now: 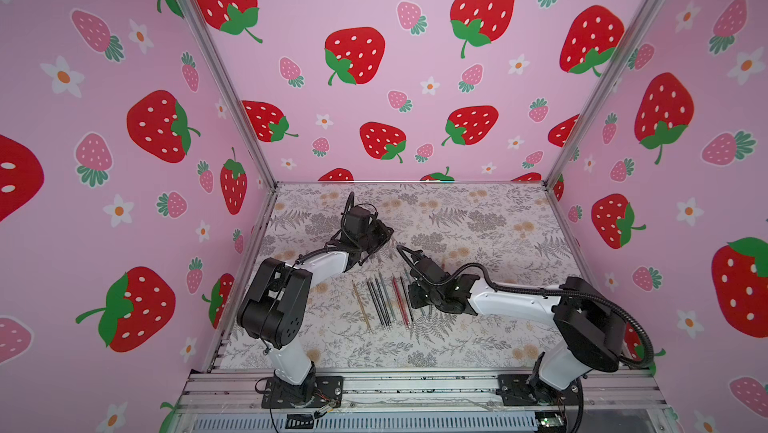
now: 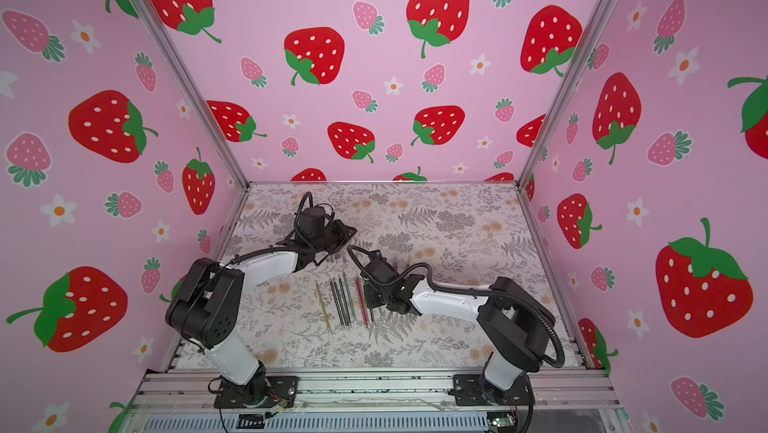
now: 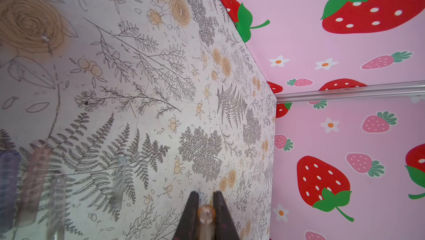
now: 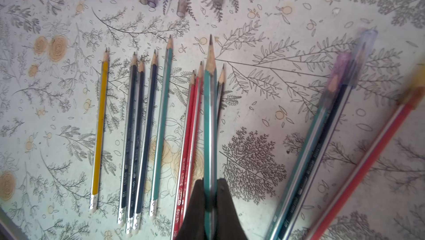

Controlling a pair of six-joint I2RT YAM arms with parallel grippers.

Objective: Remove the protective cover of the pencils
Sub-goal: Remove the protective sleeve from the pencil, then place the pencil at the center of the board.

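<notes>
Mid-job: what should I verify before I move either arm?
1. Cap held: ok, left gripper shut on the peach cap.
2. Pencil held: ok, right gripper shut on the teal pencil.
3. That pencil's tip bare: ok.
4. Every pencil uncapped: not ok, three capped pencils lie aside.
5. Held pencil clear of the red pencils beneath it: cannot tell.

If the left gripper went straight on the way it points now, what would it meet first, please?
Probably the table: nothing lies ahead of the left gripper, shut on a peach cap; the loose caps lie off to one side. Depth is unclear.
</notes>
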